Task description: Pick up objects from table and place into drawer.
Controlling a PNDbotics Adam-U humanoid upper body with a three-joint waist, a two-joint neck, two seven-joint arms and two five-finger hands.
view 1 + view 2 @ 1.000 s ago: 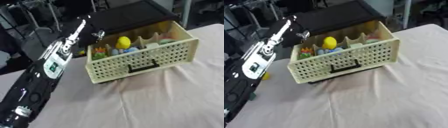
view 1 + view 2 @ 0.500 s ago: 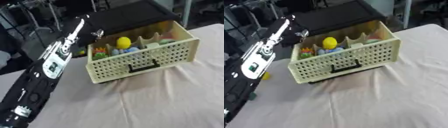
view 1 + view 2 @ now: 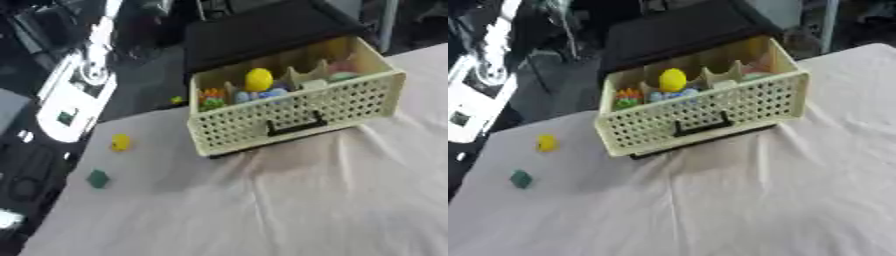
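Compared with a second ago, the left arm (image 3: 74,95) has lifted away toward the upper left of the frame, uncovering two small things on the table (image 3: 332,200); the whole view has also shifted, so the camera has moved too. Only the left hand shows now, so I cannot tell how the right hand's fingers stand. At left centre lies a small yellow object (image 3: 120,143), and below it, near the left edge, a small green block (image 3: 97,178), both well apart from the cream perforated drawer (image 3: 293,112), which stands open at upper centre with a yellow ball (image 3: 258,79) and other bits inside. Both probably weigh little and feel stiff; pinching across their sides should serve.
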